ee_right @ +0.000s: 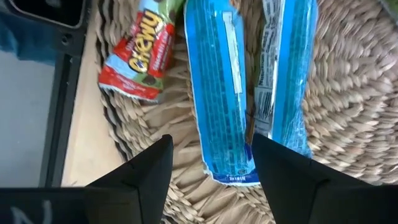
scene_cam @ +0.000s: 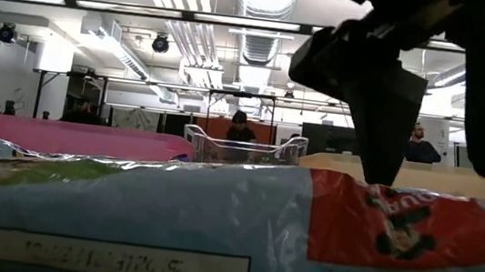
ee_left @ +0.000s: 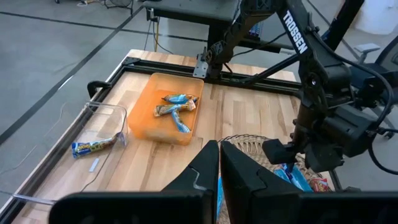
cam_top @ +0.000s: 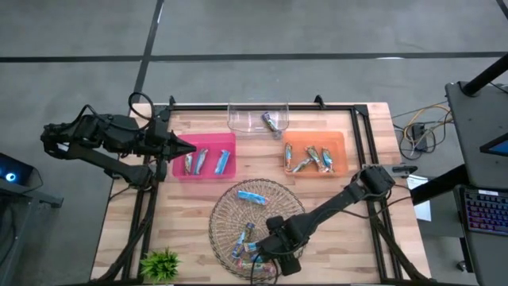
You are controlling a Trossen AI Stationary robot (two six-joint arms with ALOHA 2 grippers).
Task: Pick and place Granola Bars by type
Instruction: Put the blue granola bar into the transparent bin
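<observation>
Granola bars lie in a round wicker basket (cam_top: 230, 208) near the table's front edge. Above it my right gripper (ee_right: 211, 171) points down, open, its fingers on either side of the near end of a blue bar (ee_right: 219, 93) without touching it. A second blue bar (ee_right: 283, 68) and a red bar (ee_right: 140, 56) lie beside that one on the weave. Another blue bar (cam_top: 252, 196) lies at the basket's far side. My left gripper (cam_top: 190, 148) is shut, held above the table beside the pink tray (cam_top: 208, 140) with nothing in it.
The pink tray holds three bars, the orange tray (cam_top: 343, 139) several, and the clear tray (cam_top: 238, 119) at the far edge one bar (ee_left: 93, 147). A small green plant (cam_top: 160, 264) stands at the near left corner. A wrapped bar (scene_cam: 214, 224) fills the low view's foreground.
</observation>
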